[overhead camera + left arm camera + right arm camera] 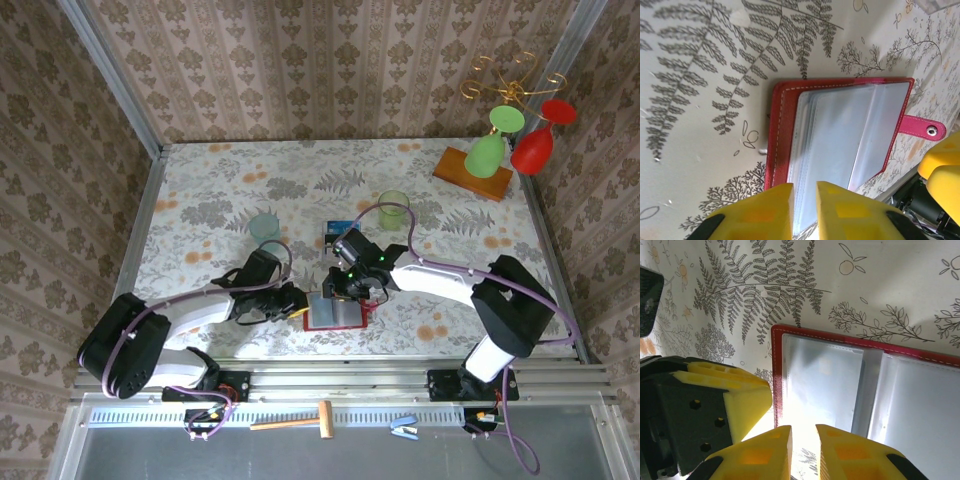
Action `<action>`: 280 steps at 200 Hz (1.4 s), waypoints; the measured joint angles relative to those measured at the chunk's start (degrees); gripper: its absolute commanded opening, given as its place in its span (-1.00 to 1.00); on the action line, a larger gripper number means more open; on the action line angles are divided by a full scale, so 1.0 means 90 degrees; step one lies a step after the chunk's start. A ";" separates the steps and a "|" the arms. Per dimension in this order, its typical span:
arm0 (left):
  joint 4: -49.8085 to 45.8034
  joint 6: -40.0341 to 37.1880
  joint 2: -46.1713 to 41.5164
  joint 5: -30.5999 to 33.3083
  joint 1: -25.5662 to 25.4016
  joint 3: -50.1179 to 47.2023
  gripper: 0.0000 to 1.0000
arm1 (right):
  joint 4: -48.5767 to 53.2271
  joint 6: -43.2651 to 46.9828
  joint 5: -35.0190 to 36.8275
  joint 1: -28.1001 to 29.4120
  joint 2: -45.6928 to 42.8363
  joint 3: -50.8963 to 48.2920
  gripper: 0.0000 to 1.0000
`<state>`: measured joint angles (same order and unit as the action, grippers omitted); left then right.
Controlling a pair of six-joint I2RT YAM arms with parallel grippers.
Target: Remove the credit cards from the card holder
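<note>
Green cup, pale cup, beyond card holder

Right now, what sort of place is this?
Probably a staged robot test cell, not a real home: wallpapered panels box in one small flowered table, the left arm and right arm are bolted to a metal rail, and coloured goblets hang on a stand like props.

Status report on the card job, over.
Grippers: left gripper and right gripper part open just above the wallet. Wallet lies open, clear sleeves up. Two cups stand apart, nothing blocking.
</note>
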<state>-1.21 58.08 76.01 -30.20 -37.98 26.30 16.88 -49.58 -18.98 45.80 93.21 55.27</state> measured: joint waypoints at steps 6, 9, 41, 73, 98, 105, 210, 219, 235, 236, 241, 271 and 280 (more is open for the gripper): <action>0.0005 -0.0002 0.0032 -0.0002 0.0022 0.0012 -0.67 | -0.0024 -0.0015 -0.0005 0.0000 0.0022 0.0000 -0.57; 0.0012 -0.0005 0.0046 -0.0002 0.0022 0.0015 -0.67 | -0.0034 -0.0017 -0.0017 0.0000 0.0027 0.0000 -0.57; 0.0024 -0.0029 0.0214 -0.0007 0.0022 0.0015 -0.75 | -0.0058 -0.0039 -0.0114 0.0000 0.0168 0.0000 -0.58; 0.0044 -0.0073 0.0340 -0.0012 0.0022 0.0015 -0.82 | -0.0138 -0.0066 -0.0223 0.0002 0.0308 0.0000 -0.58; 0.0056 -0.0080 0.0386 -0.0024 0.0022 0.0015 -0.84 | -0.0243 -0.0112 -0.0306 0.0017 0.0401 0.0000 -0.59; 0.0058 -0.0080 0.0396 -0.0027 0.0022 0.0015 -0.84 | -0.0262 -0.0129 -0.0325 0.0022 0.0427 0.0000 -0.59; 0.0066 -0.0138 0.0396 -0.0053 0.0022 0.0015 -0.84 | -0.0325 -0.0153 -0.0444 0.0024 0.0775 0.0000 -0.59; 0.0066 -0.0146 0.0396 -0.0053 0.0022 0.0010 -0.84 | -0.0316 -0.0153 -0.0444 0.0024 0.0816 0.0000 -0.58; 0.0049 -0.0146 0.0396 -0.0075 0.0022 0.0010 -0.84 | -0.0311 -0.0153 -0.0444 0.0024 0.0843 -0.0029 -0.58; 0.0049 -0.0148 0.0396 -0.0075 0.0022 0.0010 -0.84 | -0.0311 -0.0153 -0.0444 0.0024 0.0843 -0.0029 -0.58; 0.0044 -0.0148 0.0396 -0.0078 0.0022 0.0010 -0.84 | -0.0304 -0.0153 -0.0444 0.0024 0.0843 -0.0041 -0.59; 0.0012 -0.0194 0.0396 -0.0083 0.0022 0.0010 -0.84 | -0.0282 -0.0136 -0.0444 0.0024 0.0843 -0.0044 -0.59; -0.0007 -0.0204 0.0396 -0.0097 0.0022 0.0010 -0.84 | -0.0279 -0.0131 -0.0444 0.0024 0.0843 -0.0044 -0.59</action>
<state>-1.28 56.25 79.57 -31.07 -37.78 26.39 14.37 -50.76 -22.98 46.02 100.79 54.87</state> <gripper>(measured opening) 0.080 0.207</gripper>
